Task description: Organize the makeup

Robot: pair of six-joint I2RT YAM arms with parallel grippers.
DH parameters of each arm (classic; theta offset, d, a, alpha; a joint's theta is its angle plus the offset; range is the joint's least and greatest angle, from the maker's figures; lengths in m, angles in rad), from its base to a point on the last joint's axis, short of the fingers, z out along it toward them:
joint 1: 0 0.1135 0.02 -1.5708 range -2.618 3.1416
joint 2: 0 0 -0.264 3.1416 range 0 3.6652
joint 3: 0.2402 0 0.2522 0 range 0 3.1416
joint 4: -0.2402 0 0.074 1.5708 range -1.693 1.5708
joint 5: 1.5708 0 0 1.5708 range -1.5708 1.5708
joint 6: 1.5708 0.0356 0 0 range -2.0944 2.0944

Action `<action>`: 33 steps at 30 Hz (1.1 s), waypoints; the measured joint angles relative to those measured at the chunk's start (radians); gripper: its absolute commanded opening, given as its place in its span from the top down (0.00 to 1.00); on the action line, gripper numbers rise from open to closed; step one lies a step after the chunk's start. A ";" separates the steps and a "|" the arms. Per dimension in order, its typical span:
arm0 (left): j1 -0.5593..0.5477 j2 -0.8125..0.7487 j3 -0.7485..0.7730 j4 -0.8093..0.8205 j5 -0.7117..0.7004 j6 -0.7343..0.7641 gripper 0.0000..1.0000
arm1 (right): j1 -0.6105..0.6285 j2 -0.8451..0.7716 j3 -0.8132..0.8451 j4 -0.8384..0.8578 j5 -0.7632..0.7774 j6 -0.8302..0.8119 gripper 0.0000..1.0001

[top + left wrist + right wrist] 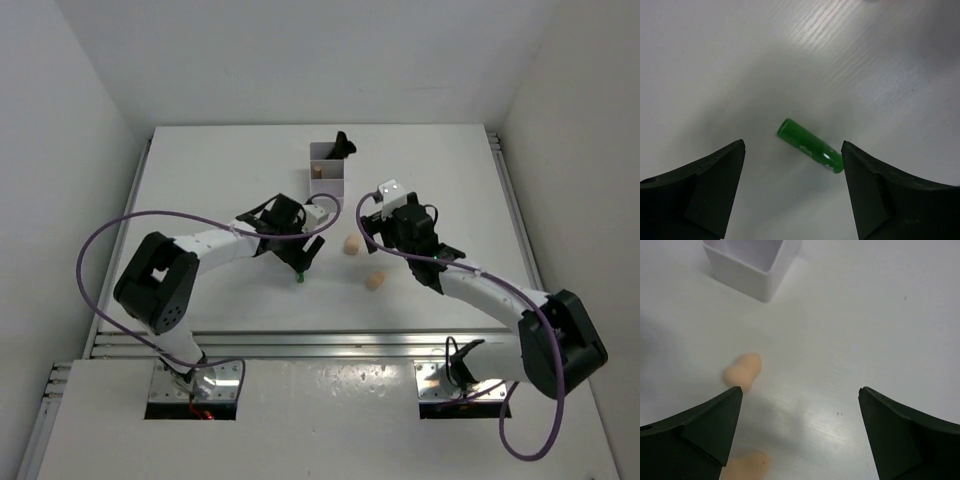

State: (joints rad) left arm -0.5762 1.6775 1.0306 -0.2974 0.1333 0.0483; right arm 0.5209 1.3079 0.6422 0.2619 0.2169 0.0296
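Observation:
A green tube point(810, 146) lies on the white table, also seen in the top view point(300, 277). My left gripper point(793, 143) is open and hovers over the tube, which lies between the fingers nearer the right one; in the top view the gripper point(298, 255) is just behind it. Two peach sponges point(351, 245) point(375, 281) lie at mid-table. My right gripper point(801, 389) is open and empty, with both sponges point(742, 371) point(745, 465) by its left finger. Black brushes point(343, 145) stick out of the white box point(327, 175). The other makeup is hidden.
The white box's corner shows at the top left of the right wrist view point(755, 275). A small brownish item point(316, 170) sits in one compartment. White walls close in the table on the left, back and right.

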 measured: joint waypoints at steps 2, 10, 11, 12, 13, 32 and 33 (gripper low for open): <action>-0.003 0.024 0.000 -0.003 -0.026 -0.027 0.19 | 0.003 -0.053 -0.044 -0.047 0.027 0.000 0.00; -0.037 0.109 0.016 0.000 -0.087 -0.133 0.51 | 0.005 -0.252 -0.147 -0.105 0.111 -0.012 0.00; -0.038 0.119 0.025 -0.003 -0.098 -0.143 0.57 | 0.005 -0.267 -0.157 -0.109 0.120 -0.019 0.00; -0.039 0.123 0.033 0.000 -0.101 -0.156 0.58 | 0.005 -0.280 -0.167 -0.113 0.127 -0.027 0.00; -0.040 0.126 0.036 0.000 -0.105 -0.166 0.60 | 0.005 -0.293 -0.177 -0.116 0.135 -0.033 0.00; -0.050 0.123 0.097 -0.087 -0.138 -0.167 1.00 | -0.051 -0.330 -0.207 -0.098 0.081 -0.127 0.00; -0.045 0.123 0.127 -0.090 -0.132 -0.140 1.00 | -0.061 -0.323 -0.207 -0.091 0.060 -0.125 0.00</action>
State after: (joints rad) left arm -0.6212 1.8008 1.1580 -0.3874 0.0010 -0.0917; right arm 0.4599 0.9848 0.4351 0.1711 0.2768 -0.0956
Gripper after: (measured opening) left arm 0.221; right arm 0.996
